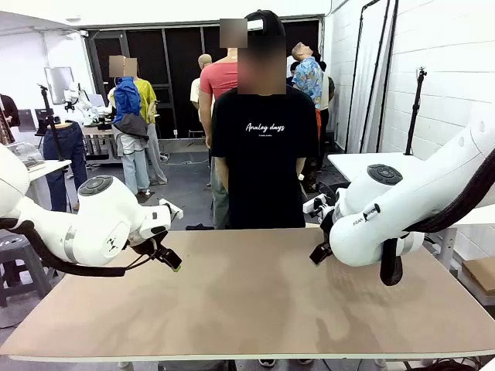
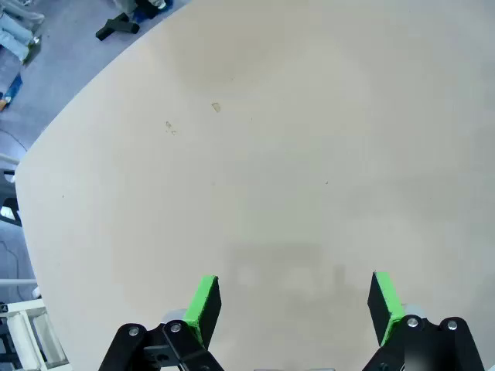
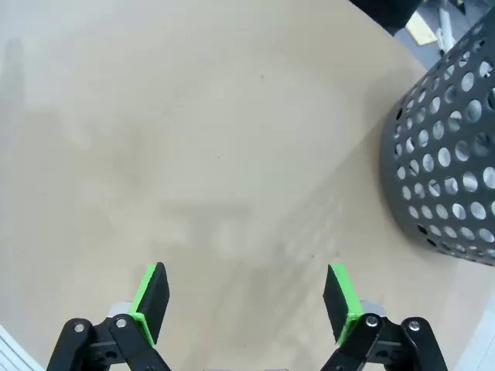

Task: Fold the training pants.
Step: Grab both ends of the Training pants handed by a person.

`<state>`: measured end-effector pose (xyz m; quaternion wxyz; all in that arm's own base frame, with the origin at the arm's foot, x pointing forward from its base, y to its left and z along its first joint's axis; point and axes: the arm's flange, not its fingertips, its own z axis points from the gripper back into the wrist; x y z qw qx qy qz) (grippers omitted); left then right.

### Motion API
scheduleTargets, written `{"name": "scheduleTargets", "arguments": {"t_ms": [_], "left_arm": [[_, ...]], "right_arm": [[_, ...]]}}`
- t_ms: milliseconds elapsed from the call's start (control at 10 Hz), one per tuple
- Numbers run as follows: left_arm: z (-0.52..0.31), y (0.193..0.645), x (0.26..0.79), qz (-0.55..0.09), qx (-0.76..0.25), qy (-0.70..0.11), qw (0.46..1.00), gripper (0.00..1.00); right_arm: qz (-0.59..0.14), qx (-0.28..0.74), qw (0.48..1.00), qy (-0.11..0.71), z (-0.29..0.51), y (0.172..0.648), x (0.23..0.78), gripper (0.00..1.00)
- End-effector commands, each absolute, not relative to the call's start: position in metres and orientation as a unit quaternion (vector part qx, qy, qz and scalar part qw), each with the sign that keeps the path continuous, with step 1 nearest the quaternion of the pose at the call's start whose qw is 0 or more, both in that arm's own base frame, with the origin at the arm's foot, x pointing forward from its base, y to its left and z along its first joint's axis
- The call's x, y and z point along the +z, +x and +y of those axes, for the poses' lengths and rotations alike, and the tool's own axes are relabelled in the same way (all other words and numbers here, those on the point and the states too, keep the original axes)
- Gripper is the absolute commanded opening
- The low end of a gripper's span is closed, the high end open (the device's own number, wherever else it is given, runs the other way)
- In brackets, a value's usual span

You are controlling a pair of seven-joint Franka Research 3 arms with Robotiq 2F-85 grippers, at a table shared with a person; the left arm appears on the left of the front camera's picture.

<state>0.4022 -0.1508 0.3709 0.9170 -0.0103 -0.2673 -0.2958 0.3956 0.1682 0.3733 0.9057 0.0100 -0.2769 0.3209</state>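
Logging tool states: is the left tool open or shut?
Open. In the left wrist view the left tool has its green pads far apart, table showing between them.

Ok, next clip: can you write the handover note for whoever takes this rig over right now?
Left gripper: open, holding nothing, above the table on its left side.
Right gripper: open, holding nothing, above the table on the right, near a dark perforated basket.
A person stands at the far edge.
Done: no fold made.
Left: the whole fold, starting with the first grasp.
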Motion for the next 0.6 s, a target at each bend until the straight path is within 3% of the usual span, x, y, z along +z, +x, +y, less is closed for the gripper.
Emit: {"name": "scheduleTargets", "arguments": {"t_ms": [0,500], "left_arm": [[-0.1508,0.4022,0.371,-0.267,-0.296,-0.01,0.917,1.0],[-0.1508,0.4022,0.371,-0.267,-0.296,-0.01,0.917,1.0]], "right_arm": [[-0.277,0.321,0.906,0.01,0.1682,0.3956,0.3733,1.0],[-0.277,0.321,0.906,0.01,0.1682,0.3956,0.3733,1.0]]}}
